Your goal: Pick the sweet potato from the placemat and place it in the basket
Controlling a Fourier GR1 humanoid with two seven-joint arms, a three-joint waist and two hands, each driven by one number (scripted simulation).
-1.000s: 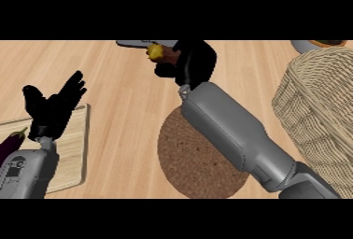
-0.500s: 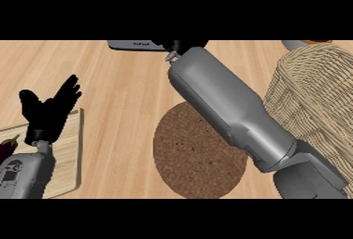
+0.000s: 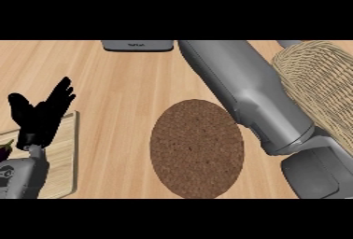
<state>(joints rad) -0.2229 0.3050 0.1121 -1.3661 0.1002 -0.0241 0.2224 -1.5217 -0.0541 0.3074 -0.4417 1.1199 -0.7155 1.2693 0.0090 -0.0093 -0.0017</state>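
The round brown placemat (image 3: 196,147) lies on the wooden counter with nothing on it. The woven basket (image 3: 322,81) stands at the right edge. My right forearm (image 3: 244,88) runs from the lower right up past the top of the picture, so its hand is out of sight. The sweet potato shows nowhere in this view. My left hand (image 3: 40,116) rests open at the left, fingers up, above a wooden board.
A light wooden cutting board (image 3: 60,158) lies at the lower left, with a dark purple thing (image 3: 4,148) at its left edge. A grey appliance (image 3: 138,45) sits at the counter's far side.
The right arm has risen and stretched toward the far side; its hand, seen a second ago curled round a yellowish thing, has left the picture. The left hand has stayed put.
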